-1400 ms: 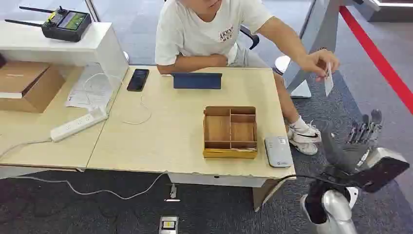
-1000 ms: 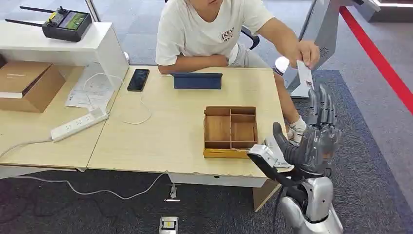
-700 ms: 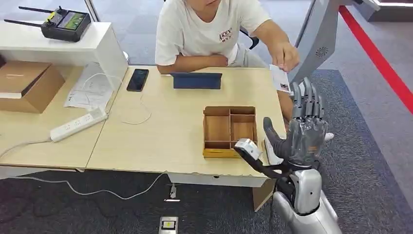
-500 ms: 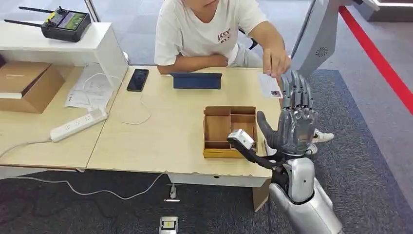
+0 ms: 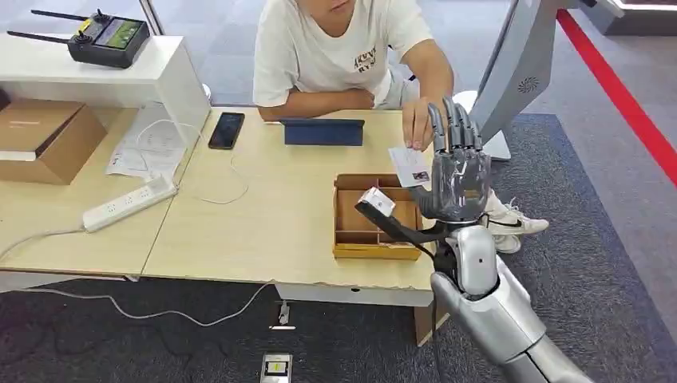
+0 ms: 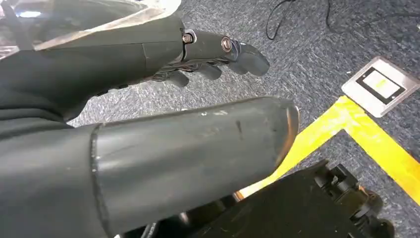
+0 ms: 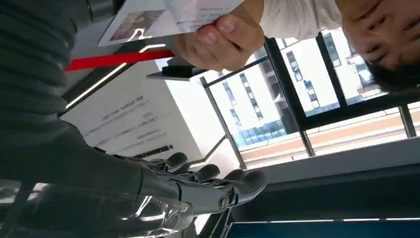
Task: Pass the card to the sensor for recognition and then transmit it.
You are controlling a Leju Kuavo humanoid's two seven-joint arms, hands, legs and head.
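Note:
A person seated behind the table holds a white card with a small photo on it, just beside the palm of my raised right hand. That hand stands upright over the table's right side with its fingers straight and apart, holding nothing. In the right wrist view the card is pinched in the person's hand, close to my thumb; contact is unclear. My left hand hangs over the carpet with nothing in it. My right arm hides the white sensor box at the table's front right.
A wooden compartment tray sits just left of my right hand. Farther back lie a blue tablet and a black phone. A power strip and a cardboard box are at the left.
My right arm swung left from beside the table to over its right side. The person carried the card from far right down to my palm.

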